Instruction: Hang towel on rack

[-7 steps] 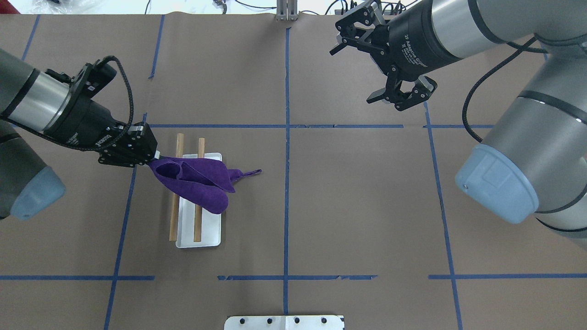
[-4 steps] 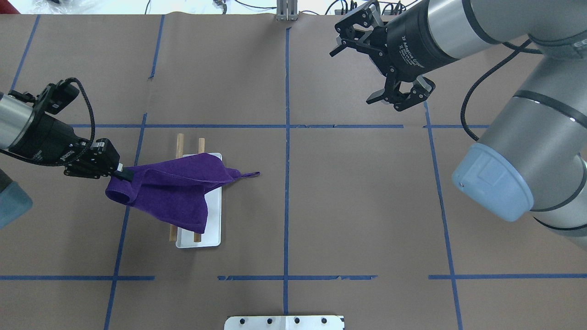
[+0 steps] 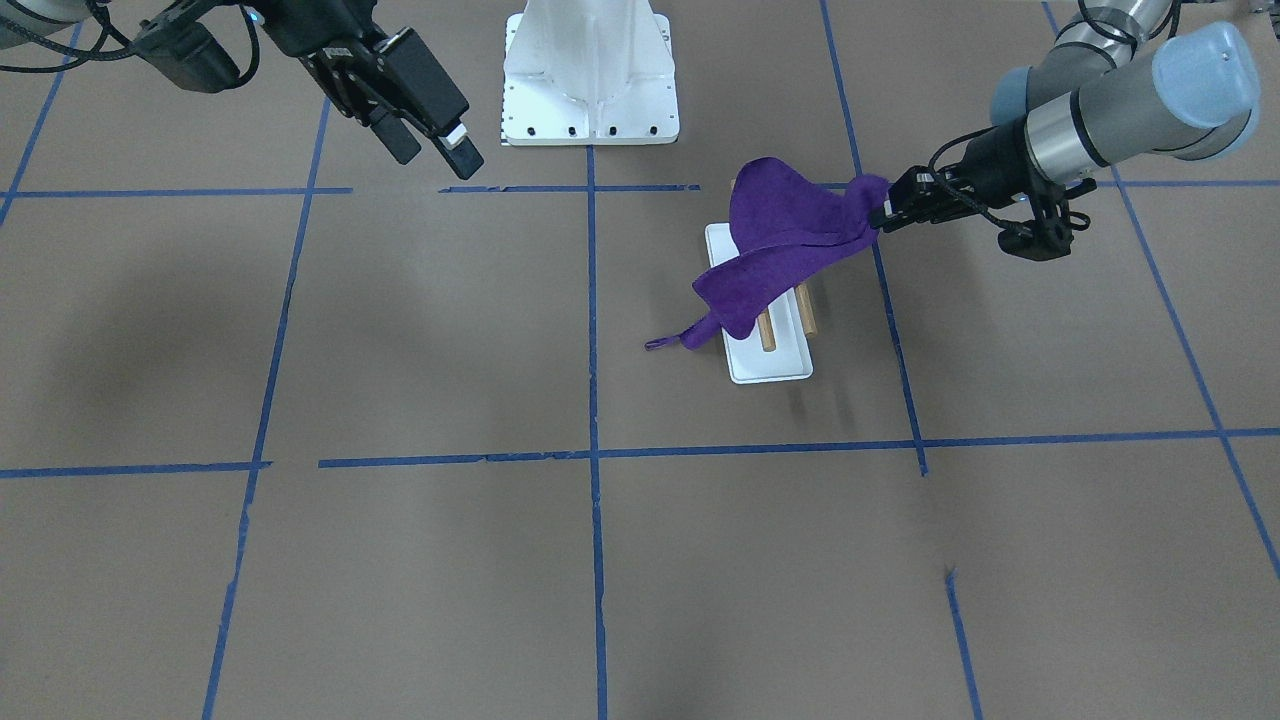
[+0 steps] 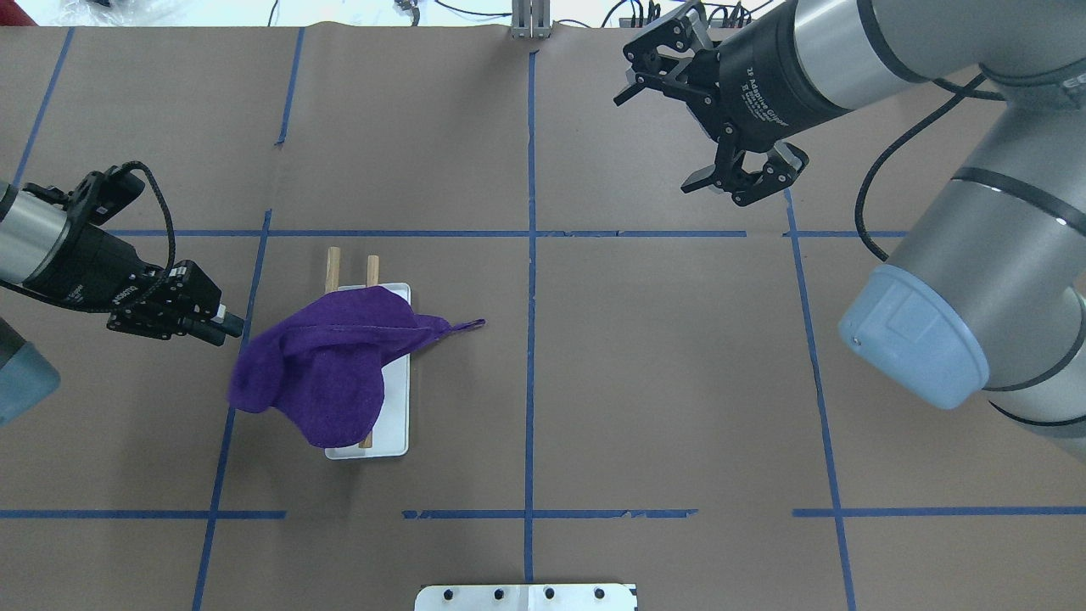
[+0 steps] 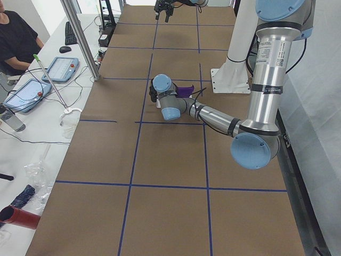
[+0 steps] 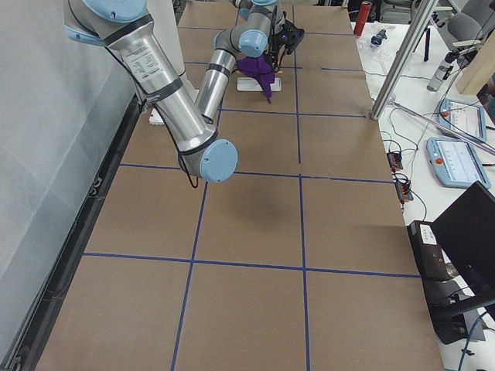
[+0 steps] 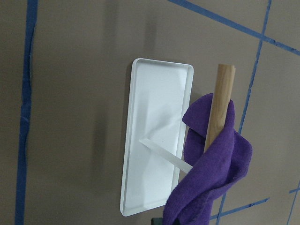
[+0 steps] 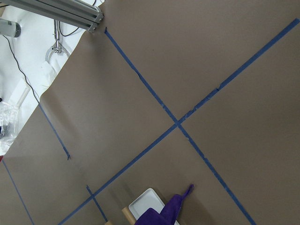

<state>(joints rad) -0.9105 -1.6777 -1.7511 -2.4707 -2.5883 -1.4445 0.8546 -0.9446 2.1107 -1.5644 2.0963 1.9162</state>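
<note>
Far left, overhead view: left gripper, low over the table, pointed toward the rack. Fingers seemingly close together; exact opening not resolvable. Grasp on the cloth impossible to tell: cloth corner meeting the fingertips in the front-facing view, but parted from them by a narrow gap in the overhead view.

Left of centre: purple towel, draped across both dowel bars of the rack. Bulk of the cloth hanging over the rack's left side, out past the white base. Thin hanging loop trailing to the right of the base. Far ends of both dowel bars bare, near ends mostly covered. In the left wrist view, one bar with purple folds wrapped over it and the white base beneath.

Bottom centre: edge of the white bolted pedestal.

Upper right: right gripper, raised, well apart from towel and rack, jaws spread wide, nothing between them.
</note>
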